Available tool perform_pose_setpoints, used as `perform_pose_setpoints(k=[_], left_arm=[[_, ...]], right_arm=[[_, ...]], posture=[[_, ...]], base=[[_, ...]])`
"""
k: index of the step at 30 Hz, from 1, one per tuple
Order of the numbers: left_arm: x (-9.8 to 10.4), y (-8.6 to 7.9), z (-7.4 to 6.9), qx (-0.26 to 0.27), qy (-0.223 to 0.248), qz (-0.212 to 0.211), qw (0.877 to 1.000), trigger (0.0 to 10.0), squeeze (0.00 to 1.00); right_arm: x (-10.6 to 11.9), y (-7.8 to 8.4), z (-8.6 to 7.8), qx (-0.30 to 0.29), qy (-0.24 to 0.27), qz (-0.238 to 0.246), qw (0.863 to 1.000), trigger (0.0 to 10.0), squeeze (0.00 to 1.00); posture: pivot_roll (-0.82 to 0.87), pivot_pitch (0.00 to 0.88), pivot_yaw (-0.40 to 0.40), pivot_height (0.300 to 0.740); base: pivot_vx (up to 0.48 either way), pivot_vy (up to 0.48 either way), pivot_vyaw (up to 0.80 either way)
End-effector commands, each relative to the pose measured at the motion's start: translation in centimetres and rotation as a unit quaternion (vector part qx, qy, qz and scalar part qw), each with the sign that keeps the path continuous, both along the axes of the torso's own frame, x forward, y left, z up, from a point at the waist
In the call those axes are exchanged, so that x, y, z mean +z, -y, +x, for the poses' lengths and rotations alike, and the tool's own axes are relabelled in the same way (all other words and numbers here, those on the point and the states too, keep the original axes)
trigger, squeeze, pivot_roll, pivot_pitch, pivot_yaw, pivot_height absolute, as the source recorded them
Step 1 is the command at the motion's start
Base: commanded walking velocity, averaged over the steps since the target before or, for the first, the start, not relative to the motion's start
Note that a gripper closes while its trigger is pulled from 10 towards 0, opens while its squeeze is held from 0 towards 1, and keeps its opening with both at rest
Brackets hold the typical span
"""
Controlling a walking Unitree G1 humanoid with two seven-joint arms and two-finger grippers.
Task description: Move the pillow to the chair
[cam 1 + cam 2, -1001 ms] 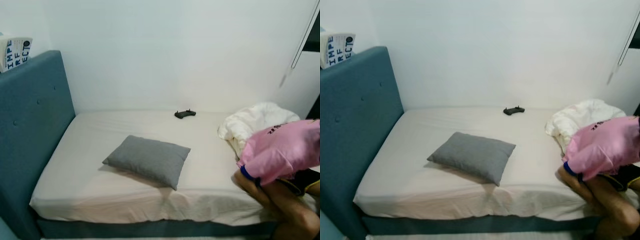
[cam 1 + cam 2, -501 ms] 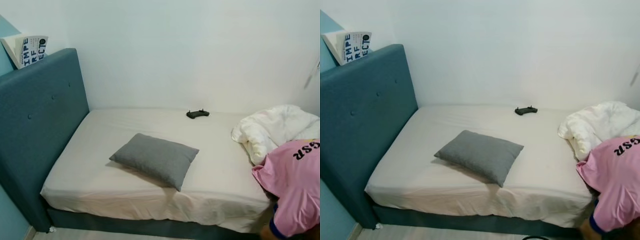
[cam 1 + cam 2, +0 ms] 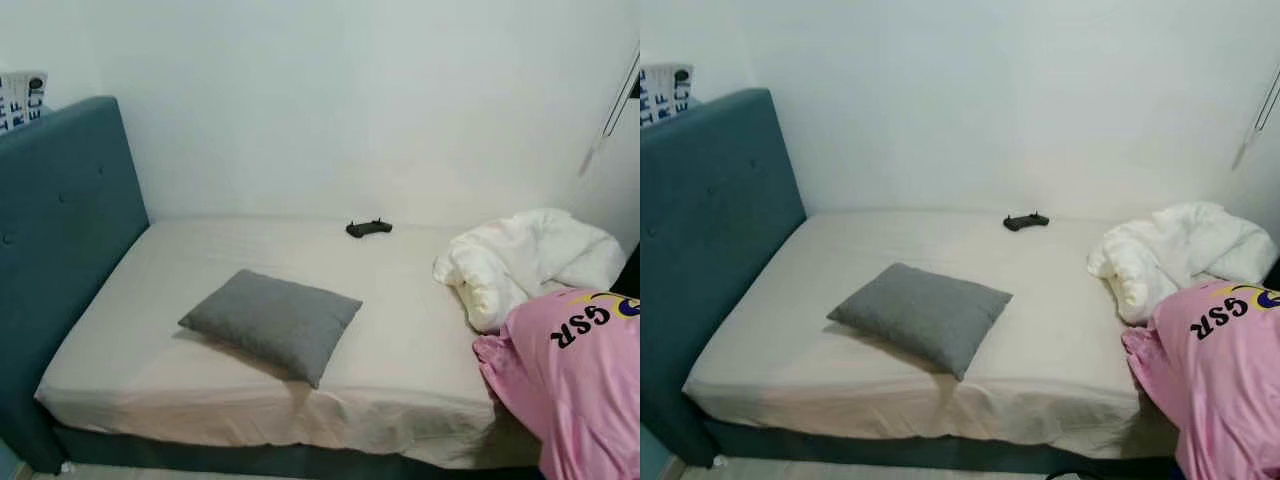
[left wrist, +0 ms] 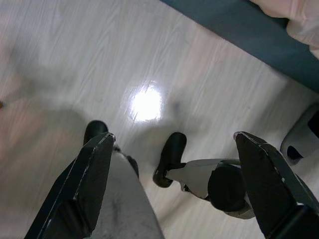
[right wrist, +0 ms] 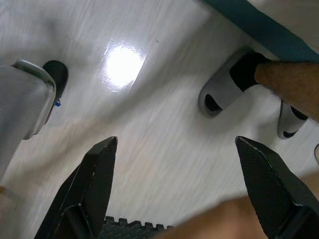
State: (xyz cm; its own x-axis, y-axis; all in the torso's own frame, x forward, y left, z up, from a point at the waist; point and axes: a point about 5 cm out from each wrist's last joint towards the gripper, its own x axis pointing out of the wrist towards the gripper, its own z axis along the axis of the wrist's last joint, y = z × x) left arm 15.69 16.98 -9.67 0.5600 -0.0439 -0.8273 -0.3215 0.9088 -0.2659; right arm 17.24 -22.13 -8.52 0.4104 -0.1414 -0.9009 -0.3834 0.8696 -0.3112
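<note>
- Grey square fabric pillow (image 3: 270,323) lies flat mid-bed (image 3: 150,300).
- Pink shirt (image 3: 580,370) beside bed reads "GSR".
- Left gripper (image 4: 174,164), right gripper (image 5: 172,172): fingers spread, holding nothing, over pale wood-grain floor (image 4: 75,59).

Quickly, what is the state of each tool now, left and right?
Left tool: open, holding nothing, pointed down over the floor.
Right tool: open, holding nothing, also over the floor.

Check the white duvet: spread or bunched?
Bunched. The white duvet sits in a crumpled heap at the bed's right end, leaving bare sheet around the grey pillow.
</note>
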Motion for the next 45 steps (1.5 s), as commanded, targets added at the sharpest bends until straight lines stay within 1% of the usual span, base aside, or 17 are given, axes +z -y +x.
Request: perform_pose_setpoints(k=[1, 14, 20, 21, 25, 28, 33, 35, 37, 45], left_arm=[[-0.1, -0.68, -0.34, -0.002, -0.01, 0.013, 1.0, 10.0, 0.0], [-0.19, -0.95, -0.62, -0.01, -0.016, 0.021, 1.0, 10.0, 0.0], [-0.26, -0.61, -0.71, -0.016, -0.018, 0.02, 1.0, 10.0, 0.0], [-0.27, -0.51, -0.71, -0.018, -0.018, 0.019, 0.999, 10.0, 0.0], [-0.3, -0.34, -0.75, -0.016, -0.019, 0.018, 1.0, 10.0, 0.0], [-0.43, -0.07, -1.03, -0.03, -0.025, 0.018, 0.999, 10.0, 0.0], [-0.37, -0.18, -0.89, -0.026, -0.023, 0.018, 0.999, 10.0, 0.0], [-0.37, -0.26, -0.9, -0.024, -0.023, 0.019, 0.999, 10.0, 0.0], [-0.46, -0.09, -1.1, -0.04, -0.027, 0.02, 0.999, 10.0, 0.0], [-0.43, -0.09, -0.99, -0.041, -0.027, 0.021, 0.999, 10.0, 0.0]], right_arm=[[-0.1, -0.09, -0.19, -0.002, -0.003, 0.004, 1.0, 10.0, 0.0], [-0.15, 0.23, -0.45, 0.002, -0.007, -0.002, 1.0, 10.0, 0.0], [-0.21, 0.27, -0.61, -0.002, -0.008, 0.0, 1.0, 10.0, 0.0], [-0.21, 0.3, -0.65, -0.003, -0.008, 0.0, 1.0, 10.0, 0.0], [-0.19, 0.39, -0.63, 0.004, -0.01, -0.005, 1.0, 10.0, 0.0], [-0.17, 0.38, -0.58, 0.001, -0.009, -0.004, 1.0, 10.0, 0.0], [-0.13, 0.35, -0.48, -0.001, -0.008, -0.003, 1.0, 10.0, 0.0], [-0.13, 0.3, -0.43, 0.001, -0.007, -0.003, 1.0, 10.0, 0.0], [-0.17, 0.25, -0.5, -0.005, -0.007, -0.001, 1.0, 10.0, 0.0], [-0.24, 0.25, -0.66, -0.005, -0.01, 0.0, 1.0, 10.0, 0.0]], posture=[[-0.03, 0.0, -0.055, 0.74], [-0.04, 0.0, -0.056, 0.74], [-0.04, 0.0, -0.056, 0.74], [-0.04, 0.0, -0.065, 0.74], [-0.05, 0.0, -0.063, 0.74], [-0.04, 0.0, -0.059, 0.74], [-0.06, 0.0, -0.062, 0.74], [-0.06, 0.0, -0.047, 0.74], [-0.06, 0.0, -0.049, 0.74], [-0.07, 0.0, -0.04, 0.74]], base=[[0.0, 0.0, 0.0], [0.0, 0.0, 0.0], [0.0, 0.0, 0.0], [0.0, 0.0, 0.0], [0.0, 0.0, 0.0], [0.0, 0.0, 0.0], [0.0, 0.0, 0.0], [0.0, 0.0, 0.0], [0.0, 0.0, 0.0], [0.0, 0.0, 0.0]])
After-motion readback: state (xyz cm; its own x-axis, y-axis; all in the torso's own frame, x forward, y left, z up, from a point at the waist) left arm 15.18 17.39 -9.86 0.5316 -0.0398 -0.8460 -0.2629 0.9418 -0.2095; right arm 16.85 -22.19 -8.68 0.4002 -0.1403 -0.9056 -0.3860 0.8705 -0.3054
